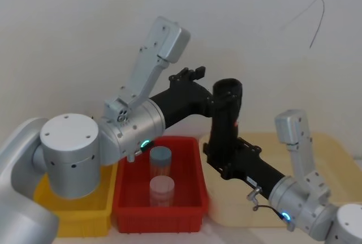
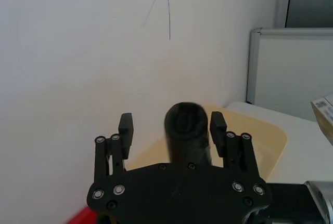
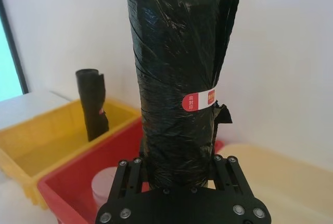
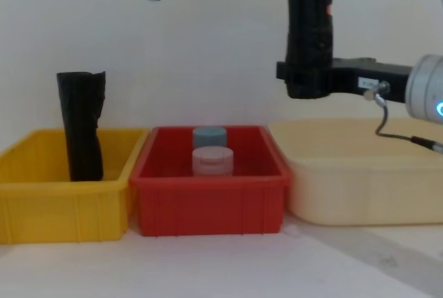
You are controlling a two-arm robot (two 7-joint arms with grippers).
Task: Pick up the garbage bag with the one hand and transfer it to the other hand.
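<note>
Right tool (image 3: 177, 166) clamps the bag (image 3: 171, 52) low, upright in mid-air; left tool (image 2: 171, 122) gapes around its top. One crooked move there could knock the tall roll askew.

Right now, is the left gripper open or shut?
Open. Fingers of the left gripper flank the bag, a gap beside one; the right gripper clamps its base.
</note>
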